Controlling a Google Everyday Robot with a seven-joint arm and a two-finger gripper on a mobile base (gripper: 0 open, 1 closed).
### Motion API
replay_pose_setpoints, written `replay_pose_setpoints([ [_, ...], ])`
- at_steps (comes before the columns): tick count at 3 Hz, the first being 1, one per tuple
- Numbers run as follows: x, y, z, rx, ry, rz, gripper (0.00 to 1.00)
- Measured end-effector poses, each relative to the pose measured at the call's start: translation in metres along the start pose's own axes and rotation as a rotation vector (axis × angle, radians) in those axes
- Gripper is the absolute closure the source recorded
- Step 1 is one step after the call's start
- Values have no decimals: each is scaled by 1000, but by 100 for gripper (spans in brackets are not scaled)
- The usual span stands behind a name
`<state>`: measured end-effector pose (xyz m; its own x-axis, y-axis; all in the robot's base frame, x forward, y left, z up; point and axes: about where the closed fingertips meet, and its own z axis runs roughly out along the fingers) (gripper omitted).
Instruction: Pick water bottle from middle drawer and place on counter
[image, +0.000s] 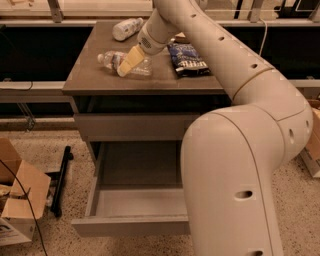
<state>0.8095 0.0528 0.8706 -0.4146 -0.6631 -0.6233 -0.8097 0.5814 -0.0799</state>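
Note:
The clear water bottle (114, 61) lies on its side on the counter (100, 80), cap pointing left, near the left middle of the top. My gripper (129, 61) is down on the bottle's right half and covers part of it. The arm reaches in from the upper right. The middle drawer (132, 202) is pulled out low in front, and its grey floor is bare.
A fatter white bottle (126, 28) lies at the counter's back left. A dark blue snack bag (187, 59) lies to the right of my gripper. A cardboard box (20, 200) and a black bar (61, 180) are on the floor to the left. My arm's large body (235, 180) fills the right side.

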Motion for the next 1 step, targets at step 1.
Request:
replay_pose_setpoints([
  [1, 1, 0, 2, -1, 1, 4, 0],
])
